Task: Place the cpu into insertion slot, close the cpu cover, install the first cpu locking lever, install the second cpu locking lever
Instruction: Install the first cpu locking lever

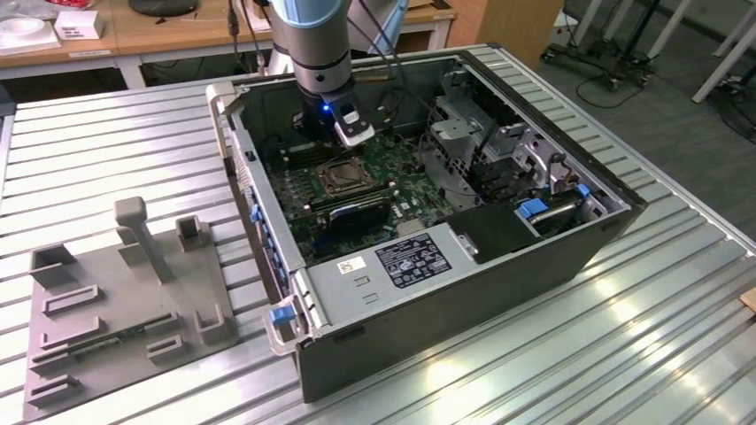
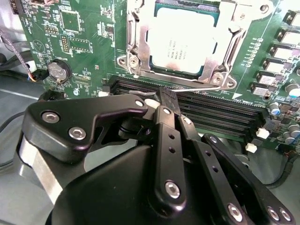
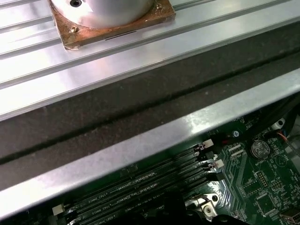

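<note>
The fingers are pressing together, their tips meeting the thin locking lever just beside the memory slots. The cpu is sitting in the insertion slot, framed by the cpu cover.

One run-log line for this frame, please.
cpu: seated in insertion slot | cpu cover: down over it | gripper: jaws shut, tip at wire lever beside slot

Ribbed aluminium table; wooden desk behind; grey carpet floor; bright overhead glare.
</note>
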Available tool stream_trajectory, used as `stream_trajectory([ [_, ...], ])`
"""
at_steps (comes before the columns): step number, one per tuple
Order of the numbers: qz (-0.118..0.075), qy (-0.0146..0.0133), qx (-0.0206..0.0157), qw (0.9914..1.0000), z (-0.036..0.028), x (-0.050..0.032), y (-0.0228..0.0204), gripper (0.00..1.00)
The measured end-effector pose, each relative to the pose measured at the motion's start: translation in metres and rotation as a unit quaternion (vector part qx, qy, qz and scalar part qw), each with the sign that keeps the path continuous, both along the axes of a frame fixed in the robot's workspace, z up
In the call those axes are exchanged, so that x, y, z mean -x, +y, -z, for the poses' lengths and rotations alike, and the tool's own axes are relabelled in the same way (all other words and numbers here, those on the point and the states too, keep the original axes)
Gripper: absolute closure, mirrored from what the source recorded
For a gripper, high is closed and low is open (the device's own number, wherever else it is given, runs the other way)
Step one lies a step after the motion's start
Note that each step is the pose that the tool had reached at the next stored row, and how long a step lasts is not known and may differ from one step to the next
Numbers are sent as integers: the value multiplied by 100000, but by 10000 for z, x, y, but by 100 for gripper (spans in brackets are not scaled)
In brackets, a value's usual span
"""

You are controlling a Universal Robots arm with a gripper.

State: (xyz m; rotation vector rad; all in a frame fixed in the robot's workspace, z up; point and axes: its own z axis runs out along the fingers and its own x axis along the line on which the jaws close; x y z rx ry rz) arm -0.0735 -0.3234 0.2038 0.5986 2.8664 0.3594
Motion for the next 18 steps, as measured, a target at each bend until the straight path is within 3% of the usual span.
stream_trajectory([
  [18,1527,-11,-16,99988,32,-5,1,89],
])
